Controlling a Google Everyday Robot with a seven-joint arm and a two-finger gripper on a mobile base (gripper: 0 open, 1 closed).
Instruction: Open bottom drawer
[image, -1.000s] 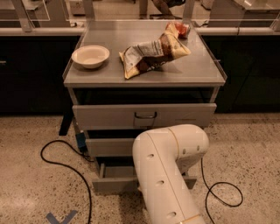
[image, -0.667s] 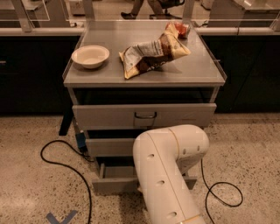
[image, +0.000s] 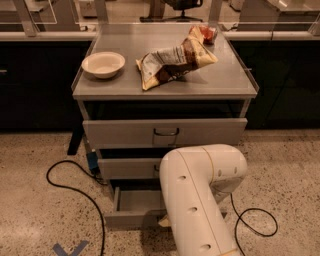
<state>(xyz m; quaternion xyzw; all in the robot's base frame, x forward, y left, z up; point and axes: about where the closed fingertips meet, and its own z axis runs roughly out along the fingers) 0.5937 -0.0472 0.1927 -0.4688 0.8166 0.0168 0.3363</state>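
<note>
Cream, rounded arm (image: 200, 200), dotted with dark holes, hides its claw.

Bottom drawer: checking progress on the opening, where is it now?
At lower centre-left of the camera view, the bottom drawer sits pulled out under the middle drawer; the white arm covers its right part and hides the gripper.

Lighting: warm, moderate, from overhead. Counter (image: 125, 85) top evenly lit, with a pale sheen toward its far edge. Deep shadow in the recess beneath the top and above the tray of the bottom drawer (image: 135, 219). White arm (image: 200, 190) is the brightest surface. Hand: hidden behind the arm, at the drawer fronts.
</note>
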